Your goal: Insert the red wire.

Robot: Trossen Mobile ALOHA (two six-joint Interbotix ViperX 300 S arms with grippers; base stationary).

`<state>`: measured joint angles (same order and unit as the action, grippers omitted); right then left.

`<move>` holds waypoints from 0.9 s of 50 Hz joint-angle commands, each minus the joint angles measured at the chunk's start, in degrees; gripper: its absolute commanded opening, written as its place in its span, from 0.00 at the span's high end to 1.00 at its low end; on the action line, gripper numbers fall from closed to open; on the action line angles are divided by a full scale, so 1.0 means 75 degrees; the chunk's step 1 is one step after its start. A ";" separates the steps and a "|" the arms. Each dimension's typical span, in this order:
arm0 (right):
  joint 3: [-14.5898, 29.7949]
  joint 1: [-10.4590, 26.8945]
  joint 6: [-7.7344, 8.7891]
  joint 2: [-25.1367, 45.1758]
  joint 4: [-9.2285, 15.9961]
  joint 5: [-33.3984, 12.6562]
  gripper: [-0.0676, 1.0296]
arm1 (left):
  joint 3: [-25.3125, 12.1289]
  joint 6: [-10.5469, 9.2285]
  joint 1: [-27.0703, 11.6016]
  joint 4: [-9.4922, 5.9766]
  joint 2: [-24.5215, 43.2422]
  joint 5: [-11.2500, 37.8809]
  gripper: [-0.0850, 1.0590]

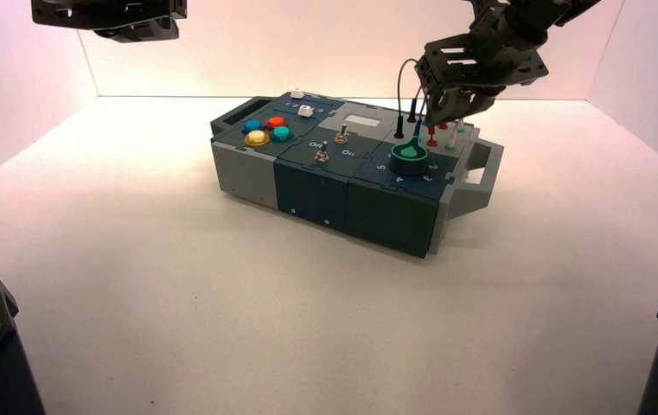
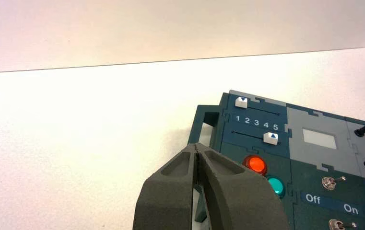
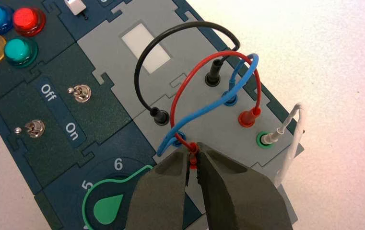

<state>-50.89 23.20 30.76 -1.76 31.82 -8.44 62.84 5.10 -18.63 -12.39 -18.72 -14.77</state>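
The red wire (image 3: 218,52) arches over the box's grey socket panel (image 3: 209,129). Its far red plug (image 3: 247,118) stands in a socket beside the green socket (image 3: 265,139). The other red plug (image 3: 193,160) is pinched between the fingertips of my right gripper (image 3: 194,152), which is shut on it just above the panel, next to a blue plug (image 3: 178,139). In the high view the right gripper (image 1: 440,117) hangs over the box's right end. My left gripper (image 2: 197,146) is shut on nothing and parked high at the far left (image 1: 135,26).
A black wire (image 3: 144,62), a blue wire (image 3: 209,108) and a white wire (image 3: 295,124) crowd the same panel. The green knob (image 3: 106,208) lies close beside the right gripper. Two toggle switches (image 3: 78,92) and coloured buttons (image 3: 19,50) sit farther along the box (image 1: 308,190).
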 commanded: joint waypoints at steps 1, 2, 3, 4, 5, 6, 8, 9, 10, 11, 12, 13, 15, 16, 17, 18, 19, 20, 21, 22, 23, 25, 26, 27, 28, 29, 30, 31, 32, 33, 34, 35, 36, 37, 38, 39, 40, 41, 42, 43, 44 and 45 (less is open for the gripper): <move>0.0258 0.0047 0.0023 0.0059 -0.0059 -0.0316 0.96 | -0.0199 -0.0012 -0.0035 0.0000 -0.0070 -0.0070 0.95; 0.0270 0.0035 0.0023 0.0059 -0.0059 -0.0340 0.96 | -0.0199 -0.0012 -0.0035 0.0000 -0.0070 -0.0070 0.95; 0.0270 0.0035 0.0023 0.0059 -0.0070 -0.0352 0.96 | -0.0199 -0.0012 -0.0023 0.0000 -0.0070 -0.0070 0.95; 0.0270 0.0035 0.0023 0.0047 -0.0059 -0.0363 0.96 | -0.0199 -0.0012 -0.0023 0.0000 -0.0070 -0.0070 0.95; 0.0258 0.0023 0.0023 0.0035 -0.0070 -0.0352 0.96 | -0.0199 -0.0012 -0.0035 0.0000 -0.0070 -0.0070 0.95; 0.0246 0.0023 0.0023 0.0012 -0.0070 -0.0363 0.96 | -0.0187 -0.0012 -0.0035 0.0000 -0.0070 -0.0070 0.95; 0.0246 0.0023 0.0023 -0.0035 -0.0070 -0.0352 0.96 | -0.0199 -0.0012 -0.0035 0.0000 -0.0070 -0.0070 0.95; 0.0234 0.0023 0.0023 -0.0047 -0.0070 -0.0352 0.96 | -0.0199 -0.0012 -0.0035 0.0000 -0.0070 -0.0070 0.95; 0.0223 0.0023 0.0023 -0.0082 -0.0082 -0.0352 0.96 | -0.0199 -0.0012 -0.0023 0.0000 -0.0070 -0.0070 0.95; 0.0211 0.0023 0.0023 -0.0117 -0.0094 -0.0352 0.96 | -0.0199 -0.0012 -0.0035 0.0000 -0.0082 -0.0070 0.95; 0.0211 0.0023 0.0023 -0.0129 -0.0105 -0.0352 0.96 | -0.0199 -0.0012 -0.0035 0.0000 -0.0070 -0.0070 0.95; 0.0199 0.0012 0.0023 -0.0152 -0.0105 -0.0352 0.96 | -0.0199 -0.0012 -0.0035 0.0000 -0.0082 -0.0070 0.95; 0.0188 0.0023 0.0023 -0.0199 -0.0129 -0.0352 0.96 | -0.0199 -0.0012 -0.0035 0.0000 -0.0070 -0.0070 0.95; 0.0176 0.0012 0.0023 -0.0211 -0.0141 -0.0352 0.96 | -0.0199 -0.0012 -0.0035 0.0000 -0.0082 -0.0070 0.95; 0.0176 0.0012 0.0023 -0.0223 -0.0152 -0.0352 0.96 | -0.0199 -0.0012 -0.0035 0.0000 -0.0070 -0.0070 0.95; 0.0164 0.0012 0.0023 -0.0234 -0.0164 -0.0352 0.96 | -0.0199 -0.0012 -0.0035 0.0000 -0.0070 -0.0070 0.95; 0.0164 0.0012 0.0023 -0.0246 -0.0164 -0.0363 0.96 | -0.0199 -0.0012 -0.0023 0.0000 -0.0070 -0.0070 0.95; 0.0164 0.0012 0.0023 -0.0258 -0.0164 -0.0363 0.96 | -0.0199 -0.0012 -0.0035 0.0000 -0.0070 -0.0070 0.95; 0.0152 0.0012 0.0023 -0.0258 -0.0176 -0.0387 0.96 | -0.0199 -0.0012 -0.0035 0.0000 -0.0070 -0.0070 0.95; 0.0152 0.0012 0.0023 -0.0270 -0.0176 -0.0387 0.96 | -0.0199 -0.0012 -0.0035 0.0000 -0.0070 -0.0070 0.95; 0.0152 0.0012 0.0023 -0.0270 -0.0188 -0.0398 0.96 | -0.0199 -0.0012 -0.0035 0.0000 -0.0082 -0.0070 0.95; 0.0152 0.0012 0.0023 -0.0270 -0.0188 -0.0422 0.96 | -0.0199 -0.0012 -0.0035 0.0000 -0.0070 -0.0070 0.95; 0.0152 0.0000 0.0023 -0.0258 -0.0188 -0.0445 0.96 | -0.0199 -0.0012 -0.0035 0.0000 -0.0070 -0.0070 0.95; 0.0164 0.0012 0.0023 -0.0258 -0.0199 -0.0457 0.96 | -0.0187 -0.0012 -0.0035 0.0000 -0.0070 -0.0070 0.95; 0.0152 0.0012 0.0023 -0.0258 -0.0199 -0.0480 0.96 | -0.0187 -0.0012 -0.0023 0.0000 -0.0070 -0.0070 0.95; 0.0164 0.0012 0.0023 -0.0270 -0.0199 -0.0492 0.96 | -0.0187 -0.0012 -0.0023 0.0000 -0.0070 -0.0070 0.95; 0.0164 0.0012 0.0023 -0.0258 -0.0211 -0.0504 0.96 | -0.0187 0.0000 -0.0035 0.0000 -0.0070 -0.0070 0.95; 0.0164 0.0012 0.0023 -0.0258 -0.0211 -0.0504 0.96 | -0.0187 -0.0012 -0.0035 0.0000 -0.0070 -0.0070 0.95; 0.0176 0.0012 0.0023 -0.0270 -0.0223 -0.0551 0.96 | -0.0187 -0.0012 -0.0035 0.0000 -0.0070 -0.0070 0.95; 0.0176 0.0000 0.0023 -0.0258 -0.0234 -0.0586 0.96 | -0.0199 -0.0012 -0.0023 0.0000 -0.0070 -0.0070 0.95; 0.0188 0.0000 0.0023 -0.0281 -0.0258 -0.0609 0.96 | -0.0187 -0.0012 -0.0023 0.0000 -0.0070 -0.0070 0.95; 0.0188 -0.0012 0.0012 -0.0281 -0.0270 -0.0633 0.96 | -0.0187 -0.0012 -0.0035 -0.0012 -0.0070 -0.0070 0.95; 0.0188 -0.0023 0.0012 -0.0293 -0.0270 -0.0645 0.96 | -0.0187 -0.0012 -0.0023 0.0000 -0.0070 -0.0070 0.95; 0.0188 -0.0035 0.0012 -0.0305 -0.0293 -0.0656 0.96 | -0.0199 -0.0012 -0.0035 0.0000 -0.0070 -0.0070 0.95; 0.0188 -0.0070 0.0012 -0.0328 -0.0293 -0.0680 0.96 | -0.0199 -0.0012 -0.0035 0.0000 -0.0070 -0.0070 0.95; 0.0188 -0.0094 0.0012 -0.0352 -0.0293 -0.0691 0.96 | -0.0199 -0.0012 -0.0035 0.0000 -0.0059 -0.0070 0.95; 0.0164 -0.0117 0.0012 -0.0375 -0.0305 -0.0691 0.96 | -0.0199 -0.0012 -0.0035 0.0012 -0.0059 -0.0070 0.95; 0.0164 -0.0129 0.0012 -0.0387 -0.0305 -0.0691 0.96 | -0.0199 -0.0012 -0.0023 0.0000 -0.0059 -0.0082 0.95; 0.0152 -0.0152 0.0012 -0.0422 -0.0316 -0.0680 0.96 | -0.0199 -0.0012 -0.0035 0.0000 -0.0059 -0.0070 0.95; 0.0152 -0.0176 0.0012 -0.0457 -0.0316 -0.0680 0.96 | -0.0199 -0.0012 -0.0035 0.0000 -0.0059 -0.0070 0.95; 0.0141 -0.0199 0.0012 -0.0480 -0.0316 -0.0691 0.96 | -0.0199 -0.0012 -0.0035 0.0000 -0.0059 -0.0070 0.95; 0.0129 -0.0211 0.0012 -0.0492 -0.0316 -0.0691 0.96 | -0.0199 -0.0012 -0.0035 0.0000 -0.0059 -0.0070 0.95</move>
<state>-50.19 21.88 30.76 -3.34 29.53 -13.27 62.84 5.10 -18.63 -12.39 -18.72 -14.68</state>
